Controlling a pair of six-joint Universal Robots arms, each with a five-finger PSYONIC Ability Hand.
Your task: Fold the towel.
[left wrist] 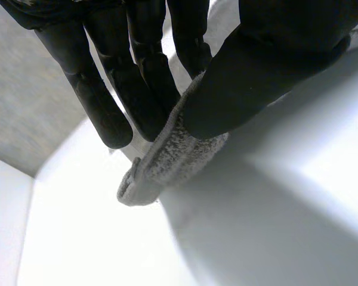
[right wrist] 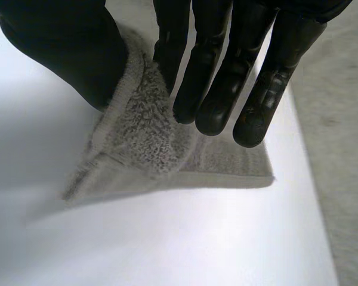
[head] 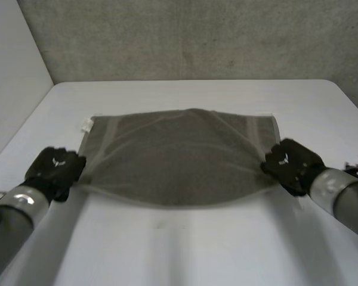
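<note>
**Soft towel, pinched at both near corners**

Closest to you, your left hand [head: 55, 167] pinches the near left corner of the towel [head: 179, 158] between the thumb and straight fingers. The left wrist view shows the thick pile squeezed there. Your right hand [head: 289, 164] clamps the near right corner in the same way. Between the two hands the near edge hangs in a shallow curve, a little above the white table [head: 185, 244]. From this I judge the cloth is light and soft, with no stiffness of its own, so it will sag wherever you do not hold it. The pile looks rough, so it should not slip from the pinch, and it is not fragile. Further away, the far edge lies flat on the table, with a small white label [head: 86, 124] at its far left corner. The corners are the good place to hold, with the edge stretched between them.
</note>
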